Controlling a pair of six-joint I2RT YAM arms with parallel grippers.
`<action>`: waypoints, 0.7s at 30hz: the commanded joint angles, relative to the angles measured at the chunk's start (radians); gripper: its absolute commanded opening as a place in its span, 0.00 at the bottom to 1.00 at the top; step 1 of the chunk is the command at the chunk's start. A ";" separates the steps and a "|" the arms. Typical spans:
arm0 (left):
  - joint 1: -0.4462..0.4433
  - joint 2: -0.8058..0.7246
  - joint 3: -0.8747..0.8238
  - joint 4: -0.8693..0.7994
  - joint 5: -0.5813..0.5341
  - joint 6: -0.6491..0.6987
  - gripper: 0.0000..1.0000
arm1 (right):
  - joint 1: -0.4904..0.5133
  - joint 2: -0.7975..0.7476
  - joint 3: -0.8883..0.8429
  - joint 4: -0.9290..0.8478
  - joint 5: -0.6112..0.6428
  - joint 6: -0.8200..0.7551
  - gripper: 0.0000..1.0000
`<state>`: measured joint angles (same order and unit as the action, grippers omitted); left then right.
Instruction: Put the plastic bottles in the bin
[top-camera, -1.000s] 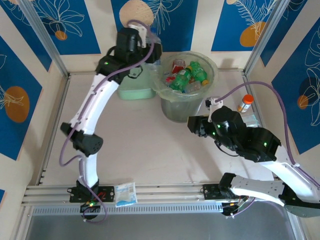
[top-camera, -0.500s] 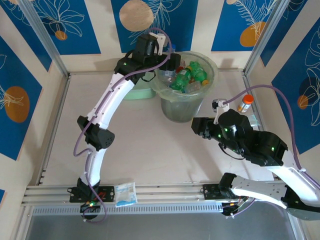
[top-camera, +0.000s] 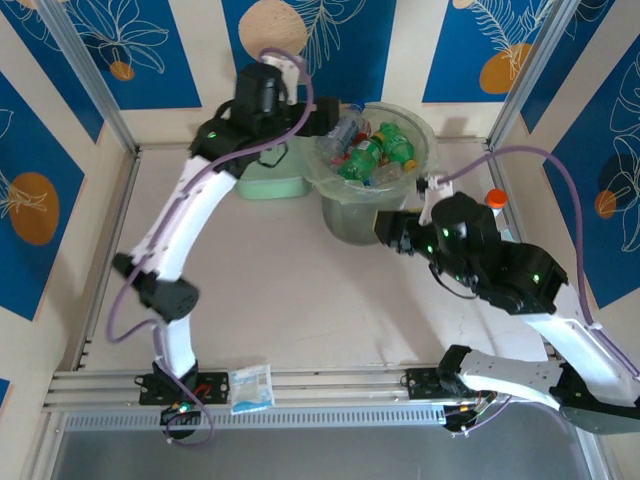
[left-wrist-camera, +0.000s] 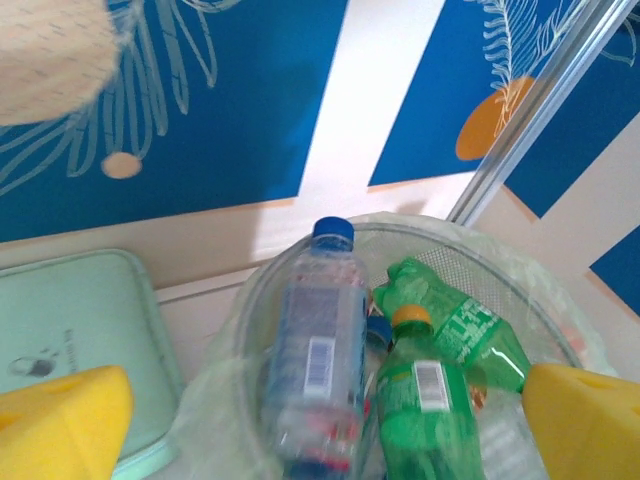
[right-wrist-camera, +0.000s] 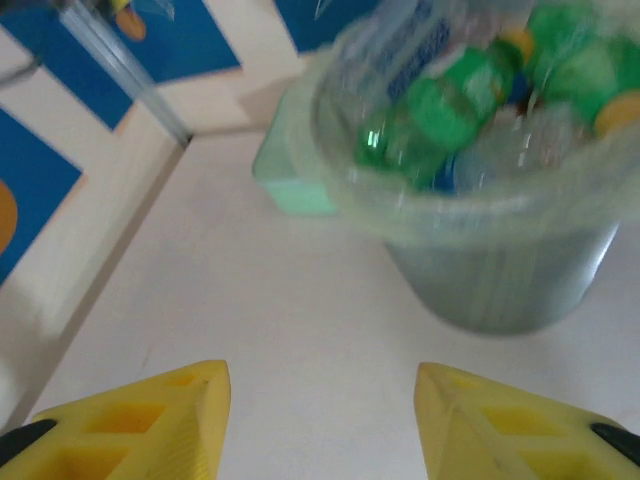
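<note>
Lying at the near rail: flat white-blue packet (top-camera: 251, 388) between the two arm bases; its print is too small to read.
Tabletop: pale, matte table (top-camera: 270, 290).
Right gripper (right-wrist-camera: 318, 425): yellow fingers (right-wrist-camera: 150, 420) stand apart with only bare table between them and hold nothing; it hangs high, pointed at the near wall of the bin.
Bin: large round pale green translucent bin (top-camera: 425, 150) with a clear plastic liner over its rim, standing upright toward the far side of the table.
Plastic bottles: small plastic bottles (top-camera: 375, 150) heaped inside the bin, green ones and clear ones.
Labels: clear blue-capped bottle (left-wrist-camera: 320, 330) with a blue label and a barcode, lying along the bin's left rim; green orange-capped bottle (left-wrist-camera: 430, 400) with a white barcode patch beside it. The lettering on both is blurred and unreadable.
Left gripper (left-wrist-camera: 320, 440): yellow fingers (left-wrist-camera: 60, 420) spread wide over the bin's left rim, clear of every bottle.
Box: flat square pale green box (top-camera: 270, 185) just left of the bin, with a small dark mark I cannot read.
Vial: small orange-capped vial (top-camera: 493, 200) right of the bin, partly behind the right arm.
</note>
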<state>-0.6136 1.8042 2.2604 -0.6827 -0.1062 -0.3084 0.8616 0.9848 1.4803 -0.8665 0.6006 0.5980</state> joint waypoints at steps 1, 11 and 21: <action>-0.001 -0.223 -0.248 0.111 -0.067 -0.002 0.99 | -0.144 0.105 0.105 0.116 -0.146 -0.100 0.51; 0.028 -0.648 -1.057 0.150 -0.067 -0.192 0.99 | -0.382 0.606 0.577 0.155 -0.446 -0.188 0.42; 0.037 -0.649 -1.230 0.147 0.017 -0.303 1.00 | -0.448 1.168 1.283 -0.074 -0.507 -0.191 0.41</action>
<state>-0.5865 1.1610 1.0321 -0.5571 -0.1230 -0.5724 0.4252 2.0594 2.6106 -0.8246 0.1444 0.4324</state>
